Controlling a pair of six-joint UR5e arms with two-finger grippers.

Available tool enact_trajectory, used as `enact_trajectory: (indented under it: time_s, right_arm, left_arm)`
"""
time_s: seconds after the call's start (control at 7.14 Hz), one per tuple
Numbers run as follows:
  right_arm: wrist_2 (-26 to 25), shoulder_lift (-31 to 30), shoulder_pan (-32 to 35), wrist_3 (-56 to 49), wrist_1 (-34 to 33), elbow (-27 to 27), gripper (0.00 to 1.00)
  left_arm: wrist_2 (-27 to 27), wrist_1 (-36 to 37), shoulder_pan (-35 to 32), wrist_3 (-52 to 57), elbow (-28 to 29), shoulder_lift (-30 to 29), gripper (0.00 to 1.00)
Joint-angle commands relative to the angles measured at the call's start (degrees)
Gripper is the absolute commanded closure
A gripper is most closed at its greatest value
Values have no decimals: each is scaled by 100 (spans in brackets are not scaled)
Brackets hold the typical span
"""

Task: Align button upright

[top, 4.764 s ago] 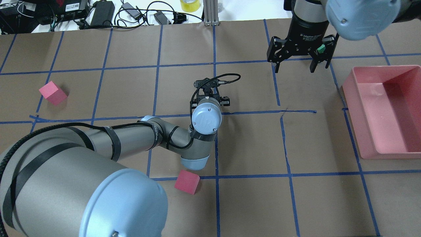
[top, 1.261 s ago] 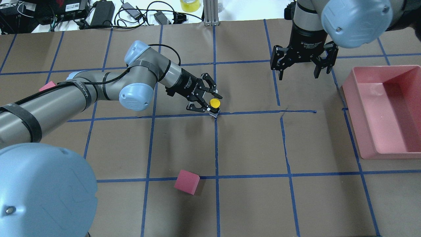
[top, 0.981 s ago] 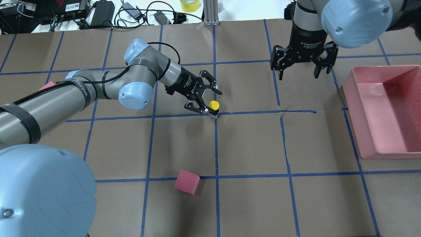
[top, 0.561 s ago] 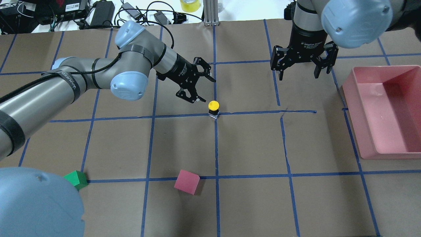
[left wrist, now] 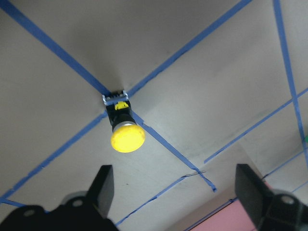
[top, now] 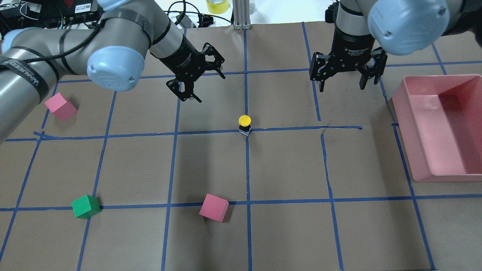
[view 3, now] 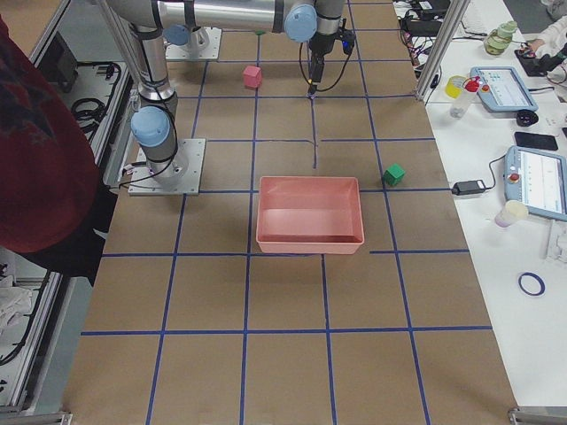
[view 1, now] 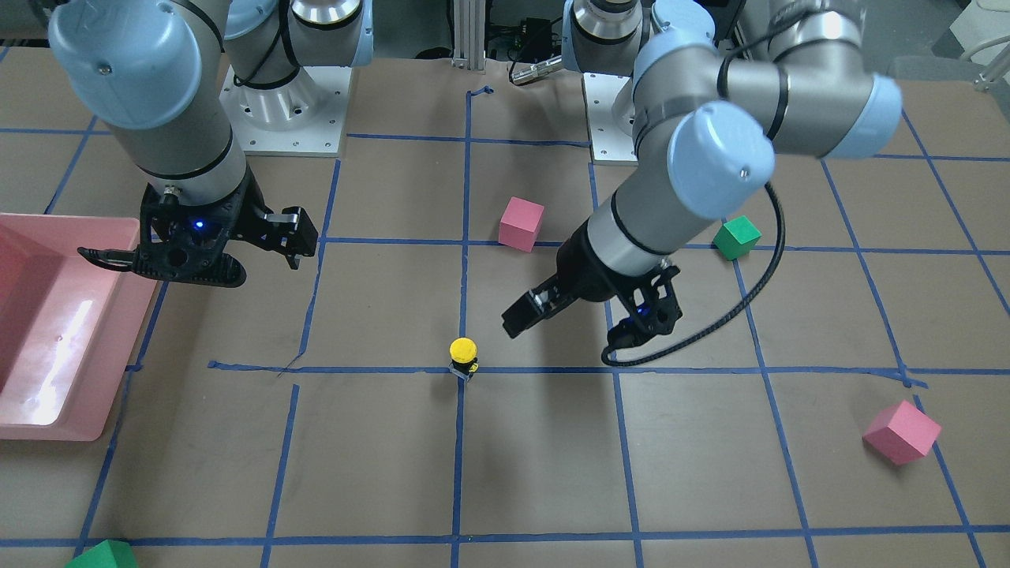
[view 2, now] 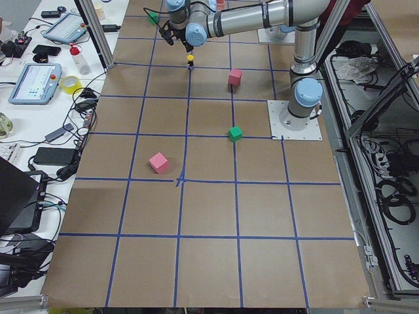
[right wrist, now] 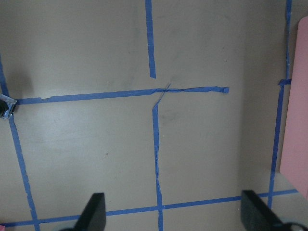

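The button (top: 244, 122) stands upright on a blue tape crossing at the table's middle, yellow cap on top and black base below. It also shows in the front view (view 1: 463, 353) and the left wrist view (left wrist: 126, 130). My left gripper (top: 211, 89) is open and empty, raised behind and to the left of the button and clear of it. In the front view the left gripper (view 1: 562, 338) hangs to the button's right. My right gripper (top: 342, 88) is open and empty, hovering far right of the button near the back.
A pink bin (top: 404, 124) sits at the right edge. A pink cube (top: 214, 207) lies near the front middle, another pink cube (top: 60, 106) at the far left, and a green cube (top: 86, 206) at the front left. Cables and gear line the back edge.
My left gripper opened, let go of the button and drew back up and to the left. The button stays standing upright on the tape crossing. The right arm has not moved.
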Motion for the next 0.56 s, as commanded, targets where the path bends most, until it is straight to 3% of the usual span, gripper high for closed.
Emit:
enact_trajectory:
  time_s: [0.0, 0.28, 0.42]
  right_arm:
    - [-3, -15, 0, 7, -13, 91, 0]
    - [-3, -24, 0, -2, -13, 101, 0]
    - [-3, -15, 0, -2, -13, 101, 0]
  left_arm:
    - [753, -929, 0, 2404, 188, 745, 0]
    - [1711, -940, 26, 3574, 39, 1151, 0]
    - [1742, -853, 131, 4099, -154, 1353, 0]
